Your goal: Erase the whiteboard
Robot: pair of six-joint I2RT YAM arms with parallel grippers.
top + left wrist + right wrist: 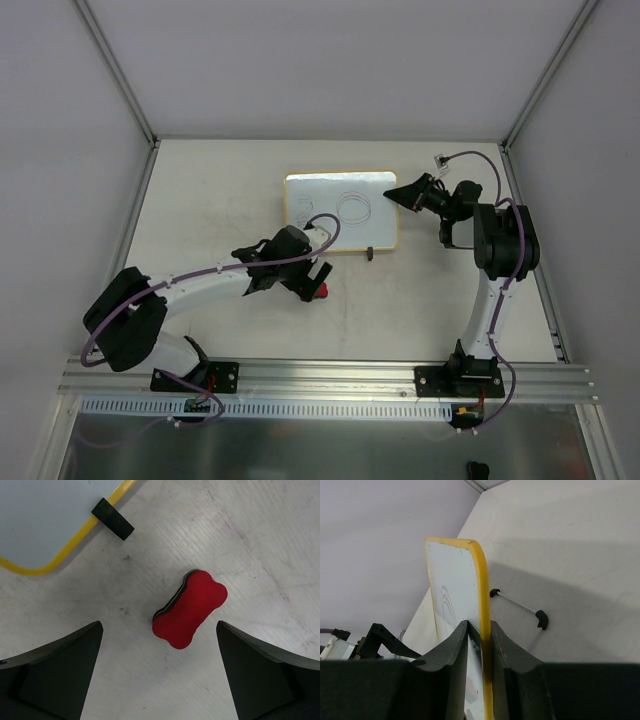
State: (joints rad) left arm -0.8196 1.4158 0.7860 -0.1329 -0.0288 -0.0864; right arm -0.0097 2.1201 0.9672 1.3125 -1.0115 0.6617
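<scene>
**Left end effector open above the eraser, right one clamped on the board**

The left end effector (157, 625) hung with its two dark fingers (65, 665) spread wide apart and nothing between them in contact. Below the gap lay a red bone-shaped eraser (192, 607) with a dark underside layer, resting flat on the surface (220, 200) and clear of both fingers. It sat just near of the whiteboard (340, 210), close to the middle of the board's near edge. In the left wrist view a small black foot (112, 518) stuck out from the yellow frame (60, 560) beside a rounded corner.

The right end effector (479, 630) was closed on the whiteboard's right edge, one finger pressed on each face with the frame running up between them. Behind the board, the right wrist view showed a thin pale wire stand (517, 602) with black ends touching the surface.

The whiteboard sat toward the far middle of the surface, between the two arms. Faint grey looping marks showed on its white face. Whether it lay flat or leaned on its stand could not be told for certain.
</scene>
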